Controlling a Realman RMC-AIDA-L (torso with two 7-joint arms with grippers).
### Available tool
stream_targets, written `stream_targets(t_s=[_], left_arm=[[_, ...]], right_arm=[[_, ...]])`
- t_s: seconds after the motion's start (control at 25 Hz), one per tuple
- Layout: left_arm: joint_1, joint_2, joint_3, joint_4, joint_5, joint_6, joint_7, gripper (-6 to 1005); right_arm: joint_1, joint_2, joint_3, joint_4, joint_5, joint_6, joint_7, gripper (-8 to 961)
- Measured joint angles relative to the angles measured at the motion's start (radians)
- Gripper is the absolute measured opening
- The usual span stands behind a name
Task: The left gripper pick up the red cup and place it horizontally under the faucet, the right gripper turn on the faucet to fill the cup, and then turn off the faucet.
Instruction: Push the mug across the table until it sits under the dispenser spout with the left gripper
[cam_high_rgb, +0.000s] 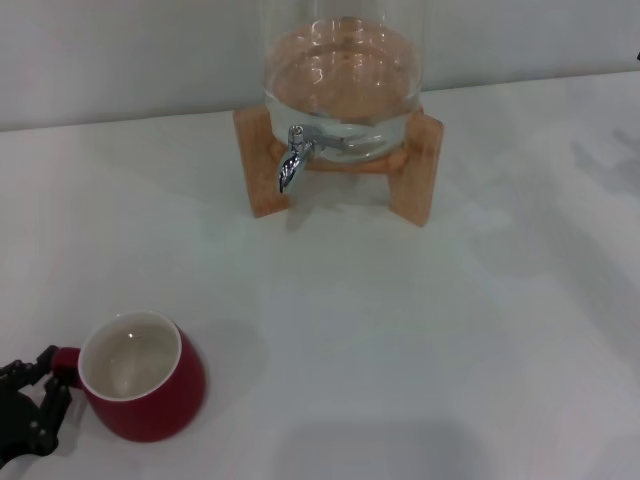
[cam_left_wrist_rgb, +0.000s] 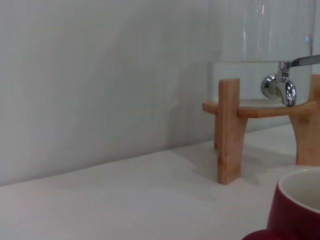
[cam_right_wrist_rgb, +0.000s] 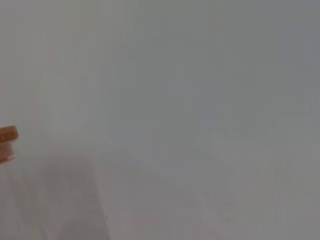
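Observation:
The red cup (cam_high_rgb: 143, 375) stands upright on the white table at the near left, its white inside showing. Its small handle points left. My left gripper (cam_high_rgb: 50, 380) is at the bottom left corner, right at that handle. In the left wrist view the cup's rim (cam_left_wrist_rgb: 300, 202) is close at the lower right. The chrome faucet (cam_high_rgb: 292, 160) hangs from the clear glass jar (cam_high_rgb: 343, 70) at the far centre, spout down, well away from the cup. It also shows in the left wrist view (cam_left_wrist_rgb: 280, 87). My right gripper is out of view.
The jar holds water and sits on a wooden stand (cam_high_rgb: 418, 165) at the back, in front of a pale wall. The white table (cam_high_rgb: 420, 340) runs between stand and cup. The right wrist view shows only a bit of wood (cam_right_wrist_rgb: 7, 142).

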Motion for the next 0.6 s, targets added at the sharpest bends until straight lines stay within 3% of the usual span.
stream_targets(t_s=[0.36, 0.6], left_arm=[[0.000, -0.003, 0.000, 0.000, 0.001, 0.000, 0.025, 116], [0.000, -0.002, -0.001, 0.000, -0.004, -0.011, 0.025, 117]], right_arm=[[0.000, 0.000, 0.000, 0.001, 0.000, 0.000, -0.001, 783], [0.000, 0.000, 0.000, 0.005, 0.002, -0.001, -0.001, 782]])
